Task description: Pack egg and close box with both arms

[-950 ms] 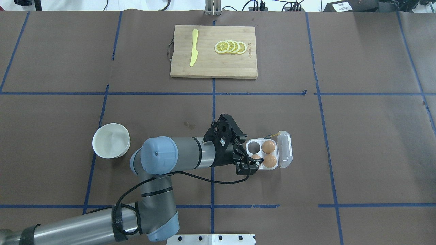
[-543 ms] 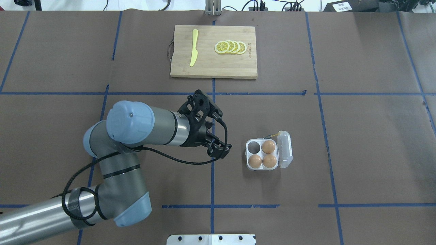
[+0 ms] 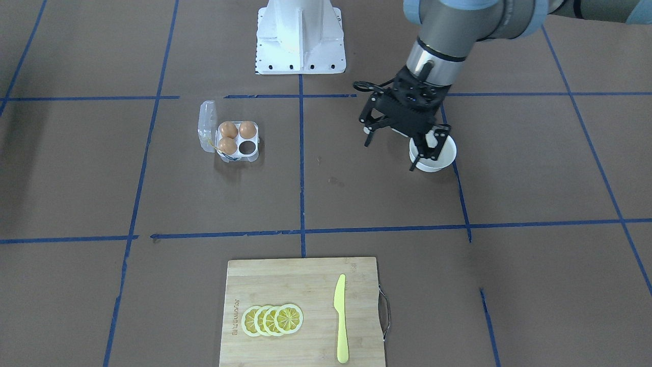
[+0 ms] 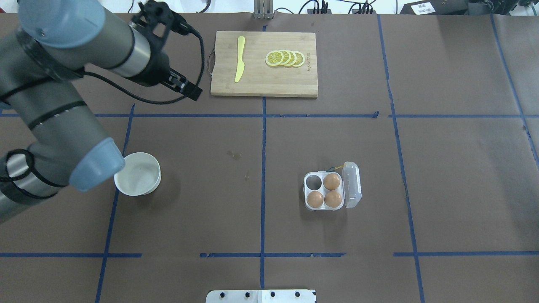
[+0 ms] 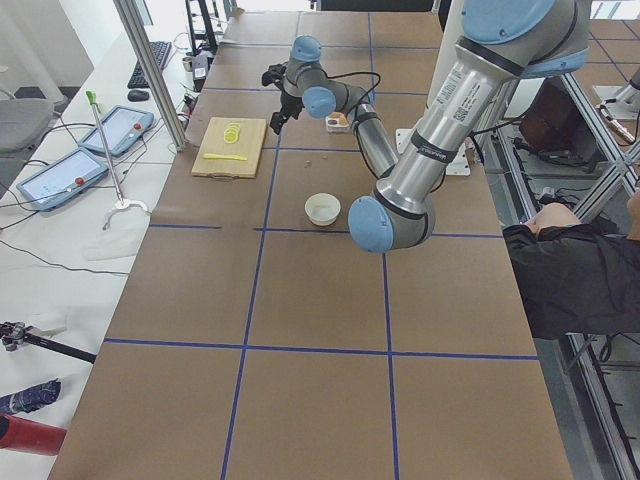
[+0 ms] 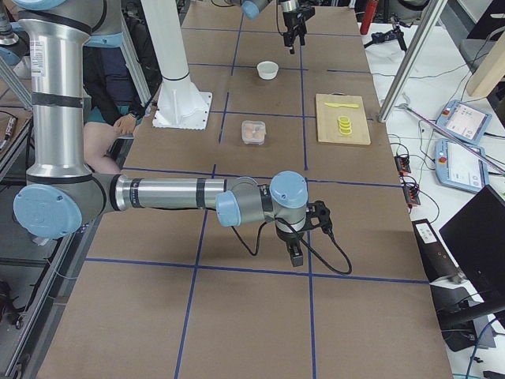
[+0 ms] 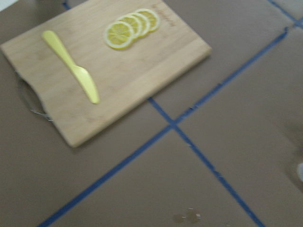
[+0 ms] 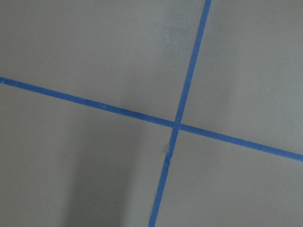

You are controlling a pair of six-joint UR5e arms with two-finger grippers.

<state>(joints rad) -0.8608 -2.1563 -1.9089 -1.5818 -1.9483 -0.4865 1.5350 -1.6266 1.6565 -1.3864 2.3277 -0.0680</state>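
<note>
The clear four-cell box [image 4: 324, 191] lies open right of the table's middle, its lid [image 4: 352, 185] folded out to the right. Three orange-brown eggs sit in it, one being [image 4: 315, 199]; the far-left cell [image 4: 313, 182] is empty. It also shows in the front view [image 3: 253, 136]. My left gripper [image 3: 389, 155] hangs high near the cutting board, open and empty, far from the box. In the overhead view it [image 4: 187, 88] appears raised at upper left. My right gripper [image 6: 296, 253] shows only in the right side view, low over bare table; it is open and empty.
A white bowl [image 4: 137, 173] stands at the left and looks empty. A wooden cutting board [image 4: 264, 63] with a yellow knife [image 4: 239, 59] and lemon slices [image 4: 285, 58] lies at the far middle. The white base pedestal [image 3: 299, 35] is at the robot's side.
My left gripper left the box's near-left cell, where an egg now rests, and swung left and up, away from the box. The box has not moved.
</note>
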